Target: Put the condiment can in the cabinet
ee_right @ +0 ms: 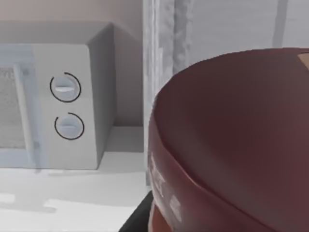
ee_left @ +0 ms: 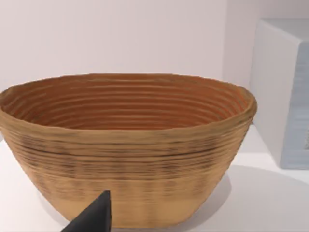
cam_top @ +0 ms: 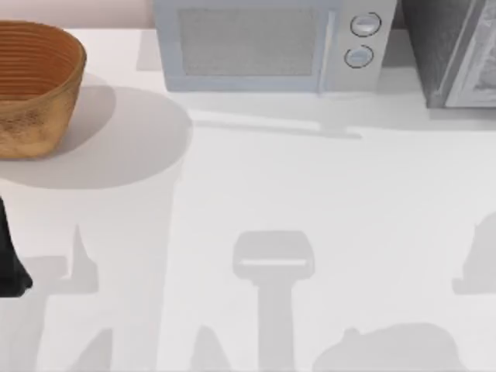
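Note:
The condiment can's dark maroon lid (ee_right: 231,140) looms very close in the right wrist view, lifted off the table. My right gripper (ee_right: 217,215) is shut on it, and one dark finger (ee_right: 137,218) shows beside the can. Just behind the can rises the cabinet's pale grey frame (ee_right: 164,72). In the top view the cabinet (cam_top: 457,54) stands at the back right corner, with dark speckled panels. My left gripper (ee_left: 94,220) is parked at the table's left edge, where its dark arm (cam_top: 12,263) shows, and it faces a basket.
A woven basket (cam_top: 35,85) (ee_left: 125,145) stands at the back left. A white microwave (cam_top: 248,46) (ee_right: 58,106) with two round knobs sits at the back middle, just left of the cabinet. Arm shadows fall across the white table (cam_top: 256,186).

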Available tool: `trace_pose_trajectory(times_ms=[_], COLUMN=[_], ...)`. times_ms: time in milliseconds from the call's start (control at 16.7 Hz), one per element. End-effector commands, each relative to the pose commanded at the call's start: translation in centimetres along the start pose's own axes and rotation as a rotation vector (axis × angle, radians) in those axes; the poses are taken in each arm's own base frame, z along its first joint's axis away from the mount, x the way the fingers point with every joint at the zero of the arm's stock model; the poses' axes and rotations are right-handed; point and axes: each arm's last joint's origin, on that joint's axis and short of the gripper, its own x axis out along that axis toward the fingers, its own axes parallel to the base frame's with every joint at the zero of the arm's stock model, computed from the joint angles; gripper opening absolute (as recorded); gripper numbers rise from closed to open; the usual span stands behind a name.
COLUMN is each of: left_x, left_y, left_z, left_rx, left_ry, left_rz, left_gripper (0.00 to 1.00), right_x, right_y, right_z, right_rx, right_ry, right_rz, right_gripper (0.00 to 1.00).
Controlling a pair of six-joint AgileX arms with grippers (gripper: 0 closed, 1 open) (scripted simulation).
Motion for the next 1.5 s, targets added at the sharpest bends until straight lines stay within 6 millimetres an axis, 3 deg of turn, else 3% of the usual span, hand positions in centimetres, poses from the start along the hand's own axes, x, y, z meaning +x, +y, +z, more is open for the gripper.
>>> trace_pose_trajectory(times_ms=[480, 720, 960, 1320, 1500], left_x=[0.0, 0.0, 0.0, 0.0, 0.0], left_y=[0.0, 0.0, 0.0, 0.0, 0.0], left_z=[0.0, 0.0, 0.0, 0.0, 0.0], left_rx=[0.000, 0.000, 0.000, 0.000, 0.000], left_ry=[0.000, 0.000, 0.000, 0.000, 0.000], left_rz=[0.000, 0.000, 0.000, 0.000, 0.000], left_gripper=[1.00, 1.00, 1.00, 1.00, 1.00], right_x=[-0.1, 0.2, 2.1, 5.3, 6.7], right_y=[0.0, 0.2, 0.7, 1.5, 2.2], right_z=[-0.3, 2.7, 9.6, 26.3, 32.1], right_rx=[0.004, -0.003, -0.023, -0.016, 0.007], right_ry=[0.008, 0.086, 0.171, -0.003, -0.067], right_rz=[-0.021, -0.010, 0.000, -0.029, -0.021], right_gripper=[0.00, 0.00, 0.00, 0.00, 0.00])
